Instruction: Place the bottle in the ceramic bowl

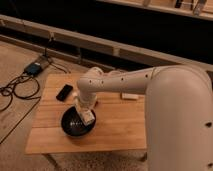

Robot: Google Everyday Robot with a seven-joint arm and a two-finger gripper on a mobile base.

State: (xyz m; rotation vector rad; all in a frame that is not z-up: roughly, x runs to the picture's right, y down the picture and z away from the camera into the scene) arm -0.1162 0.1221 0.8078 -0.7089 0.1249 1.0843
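Observation:
The glossy black ceramic bowl sits on the front left part of the wooden table. My gripper reaches down over the bowl's right side. It is letting go of the small white bottle, which has its pale label showing, just above the bowl's right rim and inside. My white arm runs from the right across the table and hides part of the bowl's far rim.
A flat black phone-like slab lies on the table's back left. A flat white block lies behind my arm. Cables and a blue box lie on the floor at left. Dark shelving stands behind.

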